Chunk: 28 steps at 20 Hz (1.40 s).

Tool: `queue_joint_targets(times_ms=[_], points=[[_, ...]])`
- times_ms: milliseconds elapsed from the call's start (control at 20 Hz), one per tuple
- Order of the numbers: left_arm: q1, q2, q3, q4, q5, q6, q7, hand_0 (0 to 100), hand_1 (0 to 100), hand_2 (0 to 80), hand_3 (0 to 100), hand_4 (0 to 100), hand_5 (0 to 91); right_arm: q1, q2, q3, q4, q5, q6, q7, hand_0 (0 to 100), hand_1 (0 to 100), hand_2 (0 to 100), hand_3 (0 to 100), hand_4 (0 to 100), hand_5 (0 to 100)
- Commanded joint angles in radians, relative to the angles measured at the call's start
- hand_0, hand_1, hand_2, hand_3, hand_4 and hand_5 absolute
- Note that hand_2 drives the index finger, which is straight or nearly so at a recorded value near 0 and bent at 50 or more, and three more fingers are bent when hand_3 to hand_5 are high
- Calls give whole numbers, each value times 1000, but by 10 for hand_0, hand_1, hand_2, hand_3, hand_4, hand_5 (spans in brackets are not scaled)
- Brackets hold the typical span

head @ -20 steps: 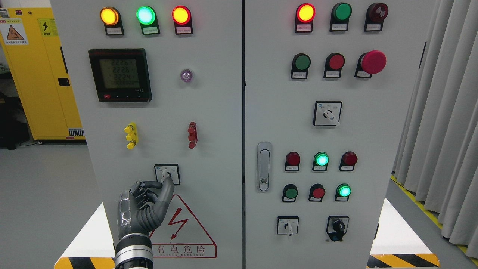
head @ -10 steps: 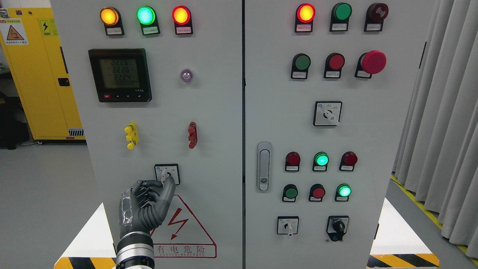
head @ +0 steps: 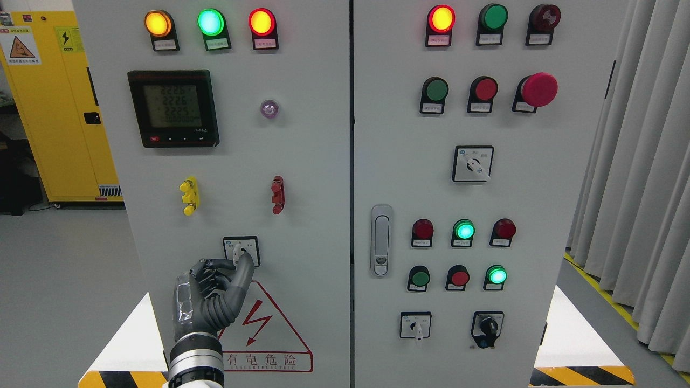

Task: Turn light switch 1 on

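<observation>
Low on the left cabinet door, the small rotary switch (head: 241, 251) has the left hand (head: 213, 296) pinching its stiff white lever between thumb and curled fingers (head: 243, 265), the sensible place to twist.

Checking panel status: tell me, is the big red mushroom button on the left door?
No, the red mushroom button sits on the right door, upper right.

A yellow safety cabinet (head: 59, 108) with hazard labels stands at the back left on a smooth grey floor (head: 59, 280). Pale grey pleated curtains (head: 641, 178) hang along the right side, above yellow-and-black hazard striping (head: 609, 302) marking the floor.
</observation>
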Motion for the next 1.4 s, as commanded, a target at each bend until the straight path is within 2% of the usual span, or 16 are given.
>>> queue_joint_targets(times_ms=[0,551,1353], points=[[-8,-1,-1,11,0,6,0,263,670,591,938,813,818,0,0,0,0,0,-1,1,0,500,40,0,0,0],[-20,-2,-1,18,0,6,0,268,671,594,937,813,820,0,0,0,0,0,-1,-1,0,500,40,0,0,0],[-19,-2,1,20,0,9,0,330,661,621,943,815,822,0,0,0,0,0,-1,1,0,500,40,0,0,0]])
